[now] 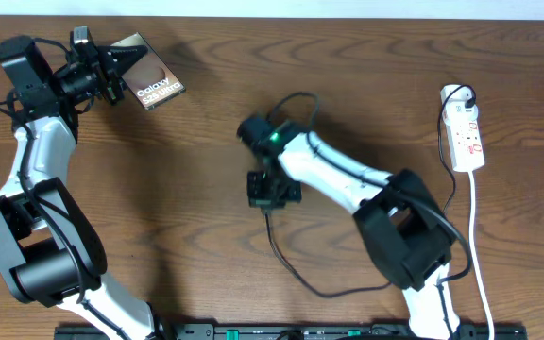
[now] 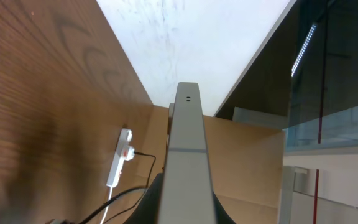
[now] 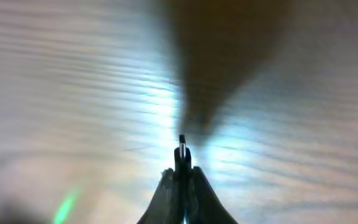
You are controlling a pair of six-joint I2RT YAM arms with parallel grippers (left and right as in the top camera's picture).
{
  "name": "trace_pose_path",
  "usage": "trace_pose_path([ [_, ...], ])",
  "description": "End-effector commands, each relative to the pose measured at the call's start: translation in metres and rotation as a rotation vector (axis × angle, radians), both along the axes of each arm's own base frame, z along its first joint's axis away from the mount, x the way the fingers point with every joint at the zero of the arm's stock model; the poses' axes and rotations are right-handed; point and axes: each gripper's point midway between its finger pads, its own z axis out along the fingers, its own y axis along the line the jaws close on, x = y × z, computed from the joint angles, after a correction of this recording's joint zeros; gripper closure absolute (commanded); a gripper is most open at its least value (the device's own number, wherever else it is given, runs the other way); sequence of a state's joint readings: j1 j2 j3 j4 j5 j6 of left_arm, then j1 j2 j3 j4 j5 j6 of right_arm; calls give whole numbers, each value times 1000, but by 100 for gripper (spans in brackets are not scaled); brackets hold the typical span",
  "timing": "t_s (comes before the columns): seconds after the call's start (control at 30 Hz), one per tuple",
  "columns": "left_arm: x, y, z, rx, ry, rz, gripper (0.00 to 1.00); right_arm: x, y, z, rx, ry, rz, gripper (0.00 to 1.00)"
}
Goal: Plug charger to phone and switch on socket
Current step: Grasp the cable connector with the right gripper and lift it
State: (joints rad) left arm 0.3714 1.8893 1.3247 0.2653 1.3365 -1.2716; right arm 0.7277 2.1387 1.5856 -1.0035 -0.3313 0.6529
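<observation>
Flat bronze-brown rectangular phone (image 1: 154, 83), white "Galaxy" lettering legible, smaller line beneath unreadable: rigid, light, probably slippery. It is at far left, in the left gripper (image 1: 111, 74), whose fingers are clamped on one end. Thin black charger cable (image 3: 182, 143): limp, best taken just behind the plug, where the right gripper (image 3: 180, 177) pinches it at mid-table. Narrow white power-strip socket (image 1: 467, 140), red marks, lies at the right edge.

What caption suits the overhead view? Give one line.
Left hand holds the phone, right hand grips the charger at centre, socket lies far right.
</observation>
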Motion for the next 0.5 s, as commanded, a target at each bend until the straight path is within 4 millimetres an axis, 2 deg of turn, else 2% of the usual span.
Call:
trace_pose_path([
  [0.0, -2, 0, 16, 35, -80, -23, 93, 10, 28, 41, 368, 53, 171, 99],
  [0.13, -3, 0, 16, 57, -110, -27, 93, 44, 36, 65, 580, -7, 154, 99],
  [0.23, -3, -1, 16, 77, -138, -33, 92, 66, 44, 90, 800, -163, 301, 99],
  [0.37, -5, -12, 17, 119, -212, -77, 93, 77, 52, 127, 1058, -307, 454, 99],
  [0.47, -5, -23, 18, 142, -254, -107, 93, 73, 54, 138, 1131, -332, 502, 99],
])
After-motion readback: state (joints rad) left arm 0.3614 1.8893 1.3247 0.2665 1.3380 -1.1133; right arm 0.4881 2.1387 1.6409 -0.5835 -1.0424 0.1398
